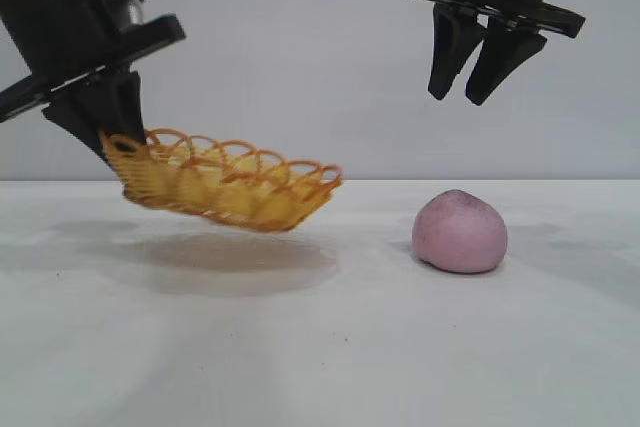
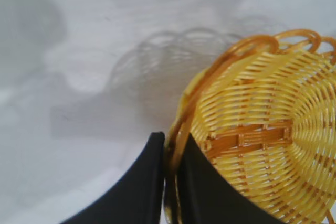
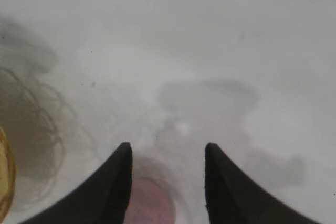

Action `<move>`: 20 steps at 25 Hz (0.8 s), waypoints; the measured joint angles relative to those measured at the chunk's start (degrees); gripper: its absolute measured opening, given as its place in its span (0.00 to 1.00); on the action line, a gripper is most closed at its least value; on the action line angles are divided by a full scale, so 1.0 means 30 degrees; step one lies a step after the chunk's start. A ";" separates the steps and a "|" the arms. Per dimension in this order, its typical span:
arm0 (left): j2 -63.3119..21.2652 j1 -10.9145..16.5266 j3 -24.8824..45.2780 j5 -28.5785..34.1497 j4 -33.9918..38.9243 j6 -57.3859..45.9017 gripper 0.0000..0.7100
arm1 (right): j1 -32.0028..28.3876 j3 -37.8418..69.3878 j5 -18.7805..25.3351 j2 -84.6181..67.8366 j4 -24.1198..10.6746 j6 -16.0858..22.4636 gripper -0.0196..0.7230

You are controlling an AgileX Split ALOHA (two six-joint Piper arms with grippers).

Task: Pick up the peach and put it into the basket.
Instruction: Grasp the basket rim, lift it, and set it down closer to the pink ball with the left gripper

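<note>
Peach (image 1: 460, 232) rests on the table below the right gripper's (image 1: 472, 95) parted jaws

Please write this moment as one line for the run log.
left gripper: shut on basket rim, basket held tilted above table | right gripper: open, above peach | peach: on table, not in basket

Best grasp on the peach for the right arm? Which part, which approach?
Take the peach across its widest middle, coming straight down from above. It sits on its flattish base on the table, free on all sides, with the rounded top up. The right gripper hangs open above it. The left gripper holds the basket by its rim, lifted and tilted, well aside.
</note>
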 joint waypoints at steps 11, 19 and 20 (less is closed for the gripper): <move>-0.0563 -0.0888 0.4295 -0.2486 -0.4313 0.2275 0.00 | 0.0000 0.0000 0.0389 0.0000 0.0276 -0.0230 0.37; -0.0563 -0.0888 0.4704 -0.2600 -0.4323 0.2398 0.25 | 0.0000 0.0000 0.0389 0.0000 0.0319 -0.0302 0.37; -0.0563 -0.0888 0.4704 -0.2569 -0.4323 0.2398 0.31 | 0.0000 0.0000 0.0389 0.0000 0.0319 -0.0302 0.37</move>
